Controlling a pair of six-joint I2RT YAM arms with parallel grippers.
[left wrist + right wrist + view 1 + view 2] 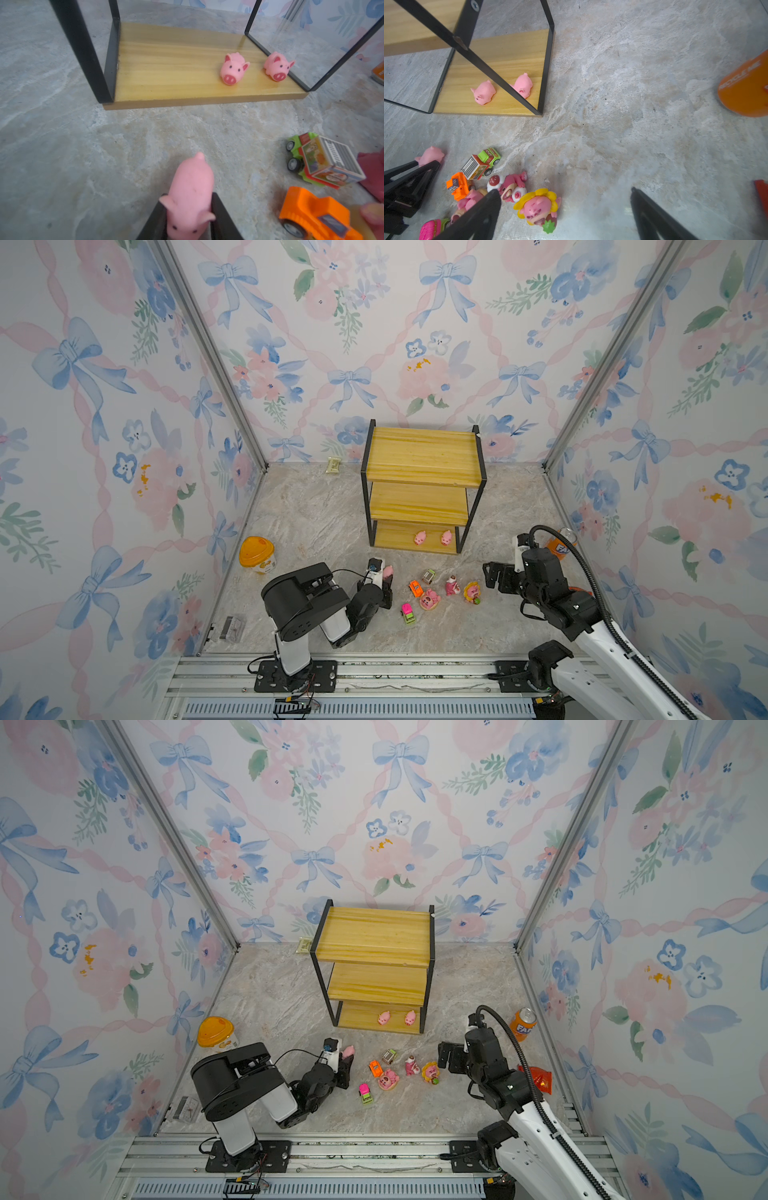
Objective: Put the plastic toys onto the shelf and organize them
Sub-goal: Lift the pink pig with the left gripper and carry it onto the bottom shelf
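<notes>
The shelf stands at the back middle, yellow boards in a black frame. Two pink pigs sit on its bottom board. My left gripper is shut on a third pink pig, held in front of the shelf's left side. On the floor to its right lie a grey-green car, an orange car, a pink-green car and three pink figurines. My right gripper hangs open just right of the figurines, holding nothing.
An orange-lidded yellow tub stands at the left. An orange soda can and a red packet are by the right wall. A small pack leans at the back wall, and a grey packet lies front left.
</notes>
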